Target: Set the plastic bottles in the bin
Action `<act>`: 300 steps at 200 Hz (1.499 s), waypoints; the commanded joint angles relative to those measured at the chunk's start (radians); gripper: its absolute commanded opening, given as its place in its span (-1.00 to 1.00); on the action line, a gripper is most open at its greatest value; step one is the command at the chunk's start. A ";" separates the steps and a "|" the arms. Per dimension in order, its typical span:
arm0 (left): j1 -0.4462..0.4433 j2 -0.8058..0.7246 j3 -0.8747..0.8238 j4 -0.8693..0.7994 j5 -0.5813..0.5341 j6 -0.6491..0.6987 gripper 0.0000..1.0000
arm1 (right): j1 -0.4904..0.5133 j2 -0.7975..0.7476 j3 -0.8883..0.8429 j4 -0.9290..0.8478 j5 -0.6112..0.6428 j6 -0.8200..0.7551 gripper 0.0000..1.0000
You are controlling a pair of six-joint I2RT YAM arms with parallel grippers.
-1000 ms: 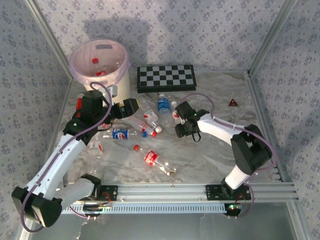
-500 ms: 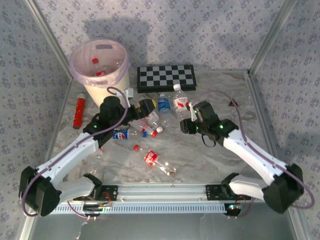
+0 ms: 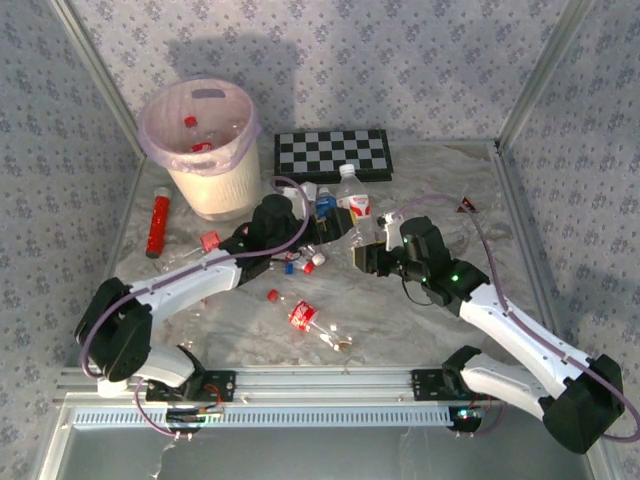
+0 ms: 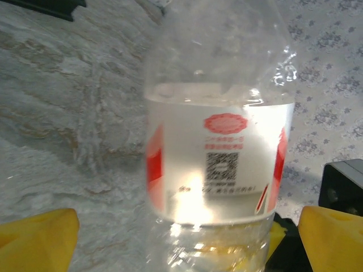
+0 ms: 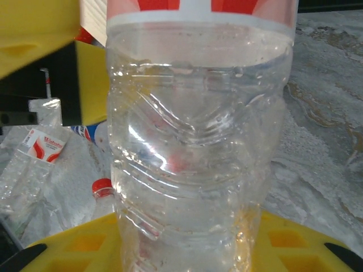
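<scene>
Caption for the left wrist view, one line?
Red-labelled bottle between the yellow fingers of the open left end effector, marble table behind.

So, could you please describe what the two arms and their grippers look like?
The left arm and right arm match: white tubular links, chunky black joint housings, a mauve cable looping along each. A green light glows on the right arm. The left gripper and right gripper are black-bodied with bright yellow fingers.

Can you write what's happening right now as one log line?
right gripper: shut on bottle, upright | left gripper: open, fingers either side of it | bin: bottles inside
</scene>
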 commanded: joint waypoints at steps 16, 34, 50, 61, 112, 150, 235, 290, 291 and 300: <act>-0.020 0.049 0.064 0.053 0.013 -0.006 0.80 | 0.011 0.012 -0.003 0.045 -0.025 0.017 -0.12; -0.020 0.068 0.073 0.062 0.021 -0.013 0.63 | 0.012 0.016 -0.003 0.044 -0.026 0.015 -0.11; -0.021 0.080 0.083 0.058 0.023 -0.014 0.47 | 0.011 0.017 -0.006 0.048 -0.026 0.014 -0.10; -0.022 0.087 0.088 0.054 0.027 -0.015 0.37 | 0.012 0.017 -0.007 0.049 -0.026 0.015 -0.08; -0.021 0.096 0.113 0.009 0.026 0.003 0.04 | 0.004 0.018 0.003 0.016 -0.026 0.000 0.29; -0.003 0.087 0.161 -0.080 0.028 0.059 0.02 | -0.019 -0.003 0.051 -0.106 -0.024 -0.051 0.98; 0.409 0.060 0.638 -0.554 0.098 0.388 -0.27 | -0.118 -0.093 0.007 -0.205 -0.055 -0.046 1.00; 0.692 0.283 1.148 -0.799 0.153 0.485 -1.00 | -0.128 -0.101 0.018 -0.252 -0.036 -0.054 1.00; 0.694 0.289 1.160 -0.809 0.149 0.488 -1.00 | -0.129 -0.102 0.018 -0.253 -0.035 -0.055 1.00; 0.715 0.349 1.259 -0.905 0.107 0.543 -1.00 | -0.129 -0.110 0.013 -0.258 -0.031 -0.053 1.00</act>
